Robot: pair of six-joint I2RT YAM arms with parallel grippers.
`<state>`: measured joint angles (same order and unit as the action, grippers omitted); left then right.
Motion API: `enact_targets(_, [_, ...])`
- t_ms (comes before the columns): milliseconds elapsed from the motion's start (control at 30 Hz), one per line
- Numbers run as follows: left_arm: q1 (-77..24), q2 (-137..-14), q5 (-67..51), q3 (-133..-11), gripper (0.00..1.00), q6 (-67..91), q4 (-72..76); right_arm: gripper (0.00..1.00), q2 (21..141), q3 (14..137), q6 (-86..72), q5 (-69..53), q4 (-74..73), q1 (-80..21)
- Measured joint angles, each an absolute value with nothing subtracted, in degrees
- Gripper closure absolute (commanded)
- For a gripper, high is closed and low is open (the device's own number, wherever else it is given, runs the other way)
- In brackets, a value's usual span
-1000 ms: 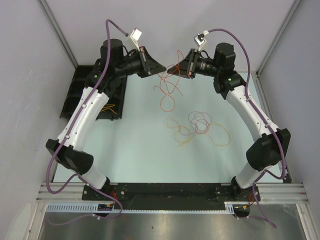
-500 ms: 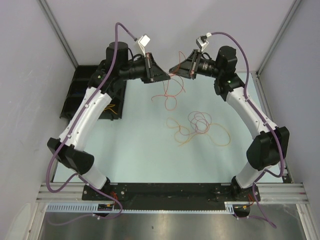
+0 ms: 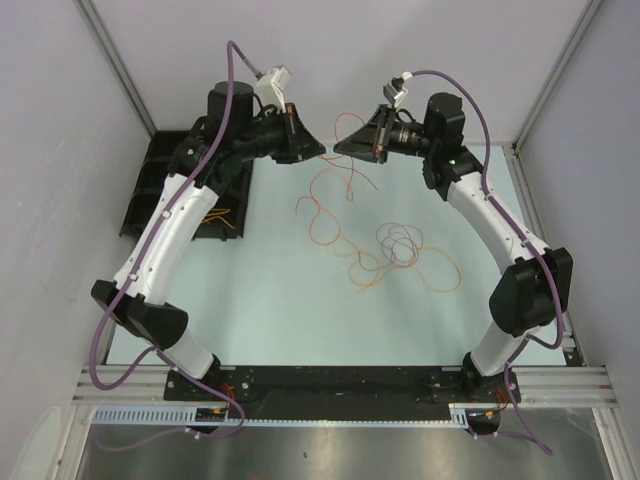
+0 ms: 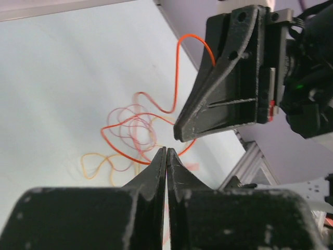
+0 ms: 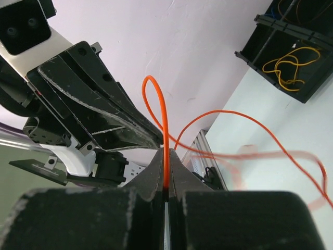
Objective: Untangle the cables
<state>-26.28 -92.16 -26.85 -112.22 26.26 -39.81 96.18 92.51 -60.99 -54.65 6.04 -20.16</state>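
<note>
Near the middle of the tabletop [image 3: 250, 310], toward its right edge, a loose tangle [image 3: 400, 250] of pinkish-purple, yellow and orange cables lies flat. Farther back, thin red-orange strands [image 3: 325, 205] hang to the surface from the two grippers, which sit tip to tip near the far edge. The right gripper [image 5: 165, 152] is clenched on an orange cable [image 5: 165, 125] that loops up out of it. The left gripper [image 4: 166, 150] is pressed closed with a red cable [image 4: 125, 154] at its tips; I cannot tell whether it pinches it. At the far left corner, a black tray [image 3: 160, 190] holds a yellow cable [image 5: 283, 65].
</note>
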Motion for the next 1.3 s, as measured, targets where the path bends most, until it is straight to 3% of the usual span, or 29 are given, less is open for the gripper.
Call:
enact_targets(367, [-22.6,-92.0,-16.6,-112.2,0.96,25.4,-43.1,1.00,108.6,104.1,-60.9,-54.4,2.5,-25.3])
enact_targets(467, [-20.5,-92.0,-15.7,-112.1,0.79,25.4,-43.1,1.00,112.6,107.8,-60.7,-53.9,1.0,-26.2])
enact_targets(500, [-20.1,-92.0,-15.5,-111.9,0.66,25.3,-43.0,1.00,113.1,108.1,-60.5,-53.7,0.2,-26.4])
enact_targets(600, [-19.7,-90.5,-15.1,-107.2,0.43,25.1,-41.2,1.00,113.7,108.1,-58.8,-52.7,-4.4,-26.5])
enact_targets(700, [-19.7,-87.0,-15.2,-97.3,0.33,25.5,-39.7,1.00,113.7,108.1,-55.5,-51.5,-9.5,-26.4])
enact_targets(1000, [-19.7,-81.8,-15.6,-80.6,0.29,25.6,-36.6,1.00,114.7,98.7,-45.9,-48.8,-24.6,-27.5])
enact_targets(1233, [-20.0,-81.6,-15.6,-77.2,0.27,26.1,-34.3,0.99,123.7,103.0,-40.4,-48.2,-31.6,-29.8])
enact_targets(1267, [-20.1,-81.6,-15.6,-77.0,0.27,26.1,-34.0,0.94,125.4,104.6,-39.6,-48.0,-32.6,-30.3])
enact_targets(1300, [-20.1,-81.6,-15.6,-76.9,0.25,26.1,-33.8,0.74,126.8,106.1,-38.7,-47.8,-33.6,-30.8])
